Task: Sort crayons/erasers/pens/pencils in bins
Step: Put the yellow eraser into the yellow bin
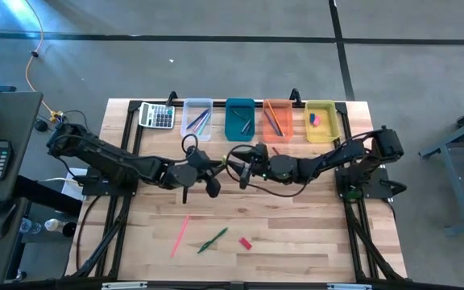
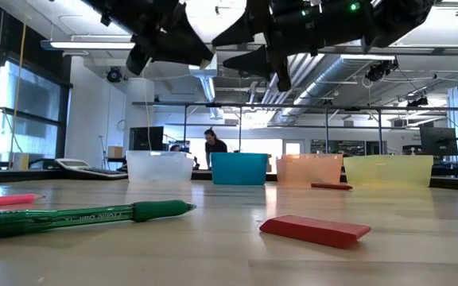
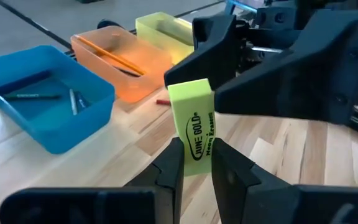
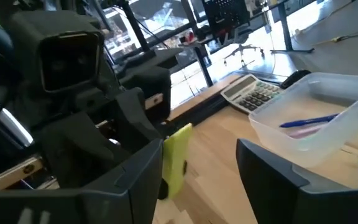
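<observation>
My left gripper [image 1: 213, 179] is shut on a yellow eraser [image 3: 194, 124] in mid-air over the table's middle. My right gripper [image 1: 238, 165] faces it from the right, open. Its fingers stand on either side of the eraser's free end, and the eraser [image 4: 176, 158] is close beside one finger [image 4: 143, 165]. The clear bin [image 1: 197, 119], blue bin [image 1: 240, 119], orange bin [image 1: 278, 119] and yellow bin [image 1: 321, 121] stand in a row at the far edge. A red eraser [image 1: 245, 242], a green pen [image 1: 213, 240] and a pink stick [image 1: 180, 234] lie flat near the front. My left gripper pinches the yellow eraser's near end [image 3: 196, 163] between its two fingers, which come from the table's left. The eraser sticks out past the fingertips, lifted clear of the table. My right gripper: I cannot tell whether its finger touches the eraser.
A grey calculator [image 1: 157, 116] lies left of the clear bin. A short red stick [image 3: 161, 101] lies on the table in front of the orange bin. The bins hold pens, sticks and erasers. Bare wood lies between the arms and the front objects.
</observation>
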You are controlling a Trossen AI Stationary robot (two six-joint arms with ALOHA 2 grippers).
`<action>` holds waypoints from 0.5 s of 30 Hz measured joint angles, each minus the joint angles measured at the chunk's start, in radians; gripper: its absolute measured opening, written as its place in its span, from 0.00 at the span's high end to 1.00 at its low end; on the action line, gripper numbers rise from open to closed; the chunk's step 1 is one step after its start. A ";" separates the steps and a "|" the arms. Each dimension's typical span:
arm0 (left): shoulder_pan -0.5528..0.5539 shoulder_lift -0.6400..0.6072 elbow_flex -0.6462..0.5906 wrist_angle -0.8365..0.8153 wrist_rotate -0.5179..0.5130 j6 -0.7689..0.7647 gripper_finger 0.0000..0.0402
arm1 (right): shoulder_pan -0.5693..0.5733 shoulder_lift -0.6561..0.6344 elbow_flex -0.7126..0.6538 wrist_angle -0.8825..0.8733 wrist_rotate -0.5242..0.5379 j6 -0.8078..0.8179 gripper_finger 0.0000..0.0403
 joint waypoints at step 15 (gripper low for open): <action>0.000 0.024 0.000 0.119 -0.007 0.045 0.87 | 0.000 0.000 0.019 -0.024 0.009 -0.018 0.52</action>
